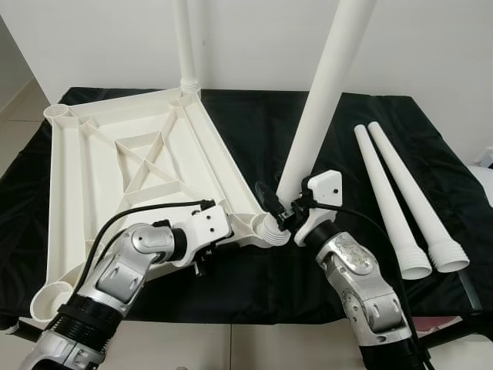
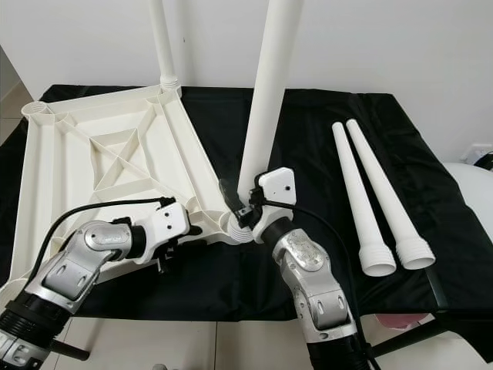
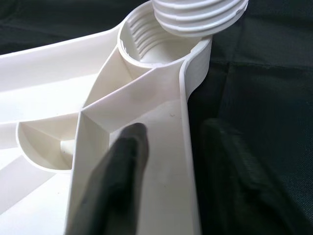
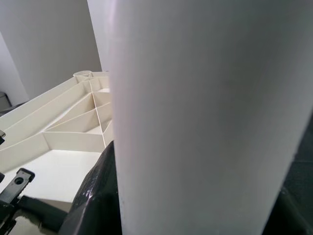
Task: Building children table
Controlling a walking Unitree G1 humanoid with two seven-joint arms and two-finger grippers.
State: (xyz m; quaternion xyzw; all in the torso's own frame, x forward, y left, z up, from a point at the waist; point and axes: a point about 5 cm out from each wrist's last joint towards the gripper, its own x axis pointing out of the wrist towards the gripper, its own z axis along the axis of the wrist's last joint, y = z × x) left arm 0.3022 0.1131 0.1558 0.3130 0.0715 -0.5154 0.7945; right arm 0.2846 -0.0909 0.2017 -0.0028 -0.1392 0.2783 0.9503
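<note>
An upside-down white tabletop [image 1: 100,177] lies on a black cloth. One white leg [image 1: 183,38] stands screwed into its far corner. My right gripper [image 1: 281,208] is shut on a second leg [image 1: 320,100] just above the leg's threaded end [image 3: 200,14]. That end sits tilted at the mouth of the near right corner socket [image 3: 156,44]. My left gripper [image 1: 239,233] is open around the tabletop's rim beside that socket, with one finger [image 3: 122,166] inside the rim and the other outside. In the right wrist view the leg [image 4: 205,117] is seen up close.
Two spare legs [image 1: 389,196] [image 1: 420,200] lie side by side on the cloth [image 1: 254,131] at the right, threaded ends toward me. A white wall is close behind. The cloth's front edge runs just below my arms.
</note>
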